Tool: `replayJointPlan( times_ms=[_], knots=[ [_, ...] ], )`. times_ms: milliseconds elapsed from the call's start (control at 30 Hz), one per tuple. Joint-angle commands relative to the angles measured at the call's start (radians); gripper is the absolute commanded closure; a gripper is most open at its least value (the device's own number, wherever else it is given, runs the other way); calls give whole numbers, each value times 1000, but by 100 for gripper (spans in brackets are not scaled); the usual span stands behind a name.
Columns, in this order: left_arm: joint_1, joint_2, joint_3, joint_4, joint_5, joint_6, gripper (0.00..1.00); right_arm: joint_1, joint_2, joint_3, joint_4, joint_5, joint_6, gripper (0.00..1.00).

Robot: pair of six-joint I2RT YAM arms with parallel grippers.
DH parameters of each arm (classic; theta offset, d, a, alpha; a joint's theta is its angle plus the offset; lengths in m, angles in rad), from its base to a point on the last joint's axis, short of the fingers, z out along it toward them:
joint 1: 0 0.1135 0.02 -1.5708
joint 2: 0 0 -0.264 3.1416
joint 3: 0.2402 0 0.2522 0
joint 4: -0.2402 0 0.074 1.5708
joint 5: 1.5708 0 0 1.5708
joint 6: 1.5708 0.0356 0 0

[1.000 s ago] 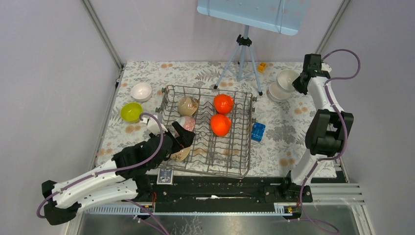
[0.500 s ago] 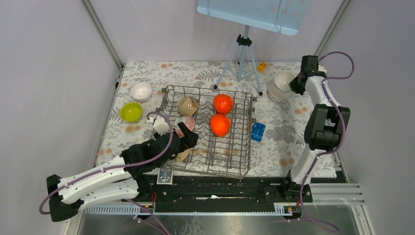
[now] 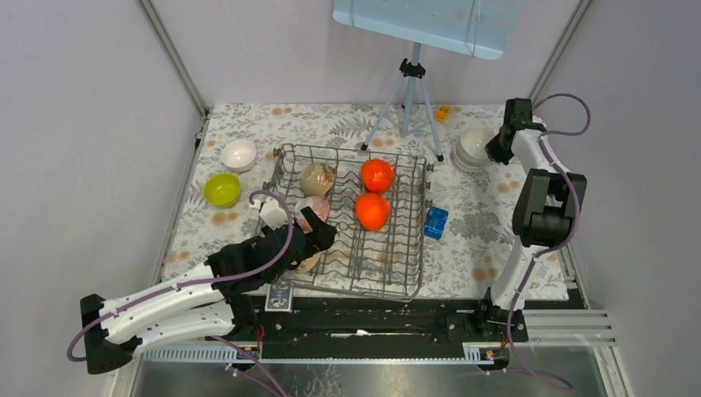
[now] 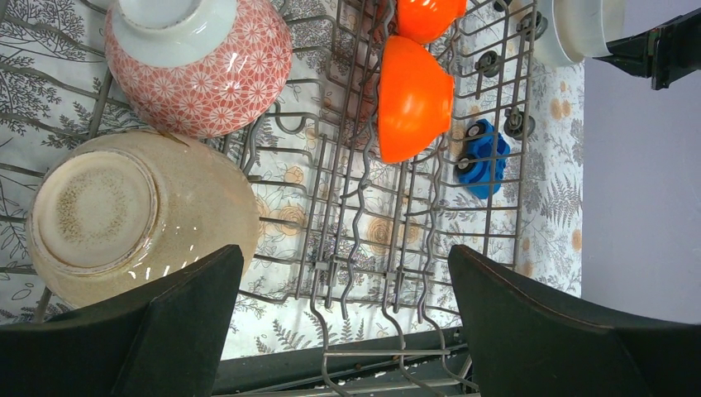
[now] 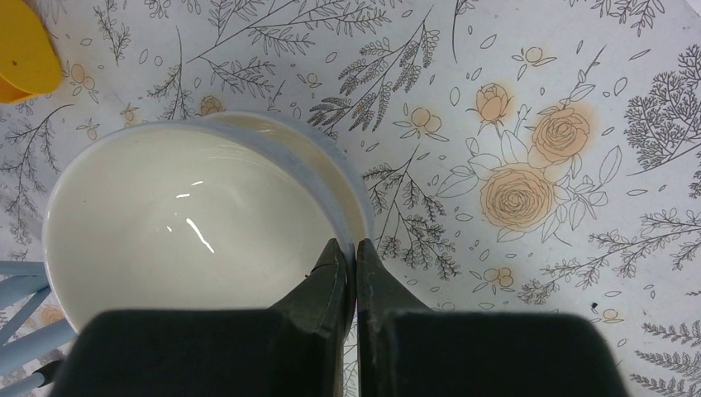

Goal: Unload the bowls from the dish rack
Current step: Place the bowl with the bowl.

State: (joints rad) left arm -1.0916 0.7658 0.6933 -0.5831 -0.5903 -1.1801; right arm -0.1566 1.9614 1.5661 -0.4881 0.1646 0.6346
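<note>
The grey wire dish rack (image 3: 387,252) holds two orange-red bowls (image 3: 377,174) (image 3: 372,211), a beige bowl (image 3: 317,178), a pink patterned bowl (image 3: 316,208) and a second beige bowl (image 4: 124,215) lying on its side at the near left. My left gripper (image 3: 312,241) hovers open over the rack's near left part, beside that beige bowl; nothing is between its fingers (image 4: 178,327). My right gripper (image 5: 354,256) is shut on the rim of a white bowl (image 5: 190,223), which rests in another white bowl (image 5: 351,186) at the far right (image 3: 474,147).
A white bowl (image 3: 239,154) and a lime bowl (image 3: 221,189) stand left of the rack. A blue block (image 3: 436,222) lies just right of it. A grey tripod (image 3: 405,91) stands behind, with a small yellow block (image 3: 443,112) nearby.
My right gripper has carried the white bowl left and down onto the other white bowl. My left gripper has shifted slightly further over the rack, still open.
</note>
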Motion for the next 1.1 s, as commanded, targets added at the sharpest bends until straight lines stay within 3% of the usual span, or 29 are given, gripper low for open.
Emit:
replayJointPlan(
  times_ms=[0,600,1067],
  knots=[
    [2,-10,-6,31,2,-11,1,-3,-2,50,28,5,4,100],
    [3,-17,-23,34,-10,-15,1,-3,34,63,3,-7,-17,100],
    [3,-20,-31,46,-8,-14,1,-3,20,65,-3,-33,-26,75]
  ],
)
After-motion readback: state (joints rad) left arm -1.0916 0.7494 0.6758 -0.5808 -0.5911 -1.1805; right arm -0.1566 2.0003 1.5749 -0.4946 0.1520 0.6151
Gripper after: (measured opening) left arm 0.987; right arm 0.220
